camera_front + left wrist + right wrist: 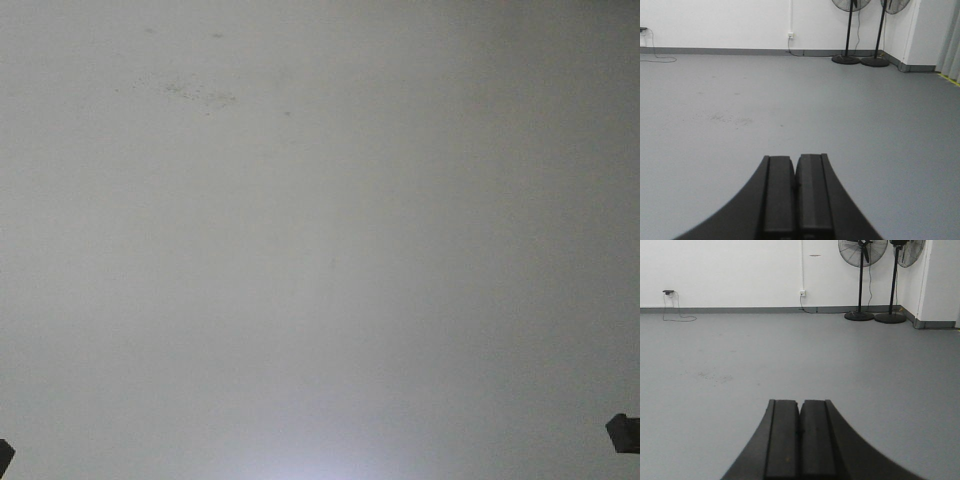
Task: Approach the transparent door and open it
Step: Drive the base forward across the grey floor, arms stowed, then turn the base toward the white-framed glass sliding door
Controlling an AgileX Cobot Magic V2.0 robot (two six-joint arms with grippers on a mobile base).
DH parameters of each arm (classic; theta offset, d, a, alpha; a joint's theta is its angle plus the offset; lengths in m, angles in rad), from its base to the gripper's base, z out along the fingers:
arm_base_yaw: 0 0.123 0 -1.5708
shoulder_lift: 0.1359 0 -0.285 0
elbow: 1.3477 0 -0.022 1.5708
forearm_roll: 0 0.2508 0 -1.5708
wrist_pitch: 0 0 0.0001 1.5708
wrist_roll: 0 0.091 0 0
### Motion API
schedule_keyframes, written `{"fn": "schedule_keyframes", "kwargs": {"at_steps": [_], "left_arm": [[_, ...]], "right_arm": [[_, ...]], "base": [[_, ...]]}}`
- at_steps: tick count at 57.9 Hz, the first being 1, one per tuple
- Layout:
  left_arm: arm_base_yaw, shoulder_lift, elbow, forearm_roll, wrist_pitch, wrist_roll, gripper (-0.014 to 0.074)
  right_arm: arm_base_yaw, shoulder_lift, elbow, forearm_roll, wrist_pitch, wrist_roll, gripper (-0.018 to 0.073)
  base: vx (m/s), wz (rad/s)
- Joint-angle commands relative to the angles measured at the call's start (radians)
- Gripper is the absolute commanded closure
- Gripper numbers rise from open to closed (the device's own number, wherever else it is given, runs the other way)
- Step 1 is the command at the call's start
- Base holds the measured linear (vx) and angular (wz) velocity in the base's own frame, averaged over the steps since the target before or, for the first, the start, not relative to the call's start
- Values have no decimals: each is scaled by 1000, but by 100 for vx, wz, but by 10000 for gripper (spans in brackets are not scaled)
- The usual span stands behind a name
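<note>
In both wrist views: grey floor [865, 125], white wall [715, 22], two fans [862, 252]; the door was nowhere in sight. Left gripper [795, 170] and right gripper [800, 412] were clamped together, empty. Door probably stiff and breakable, so take it by its handle or edge

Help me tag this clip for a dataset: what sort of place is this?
Probably a large, mostly bare indoor workshop or lab hall: wide grey floor, plain white wall with grey skirting, and two pedestal fans standing in the corner.
</note>
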Motion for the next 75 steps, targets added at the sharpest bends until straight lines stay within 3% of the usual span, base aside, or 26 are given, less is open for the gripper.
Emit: {"fn": "schedule_keyframes", "kwargs": {"at_steps": [1, 75], "left_arm": [[-3, -15, 13, -3, -86, -8, 594], [-3, -15, 13, -3, -86, -8, 594]], "right_arm": [[-3, -16, 3, -1, -84, 0, 565], [-3, -16, 3, -1, -84, 0, 565]], "base": [[39, 14], [46, 15]]}}
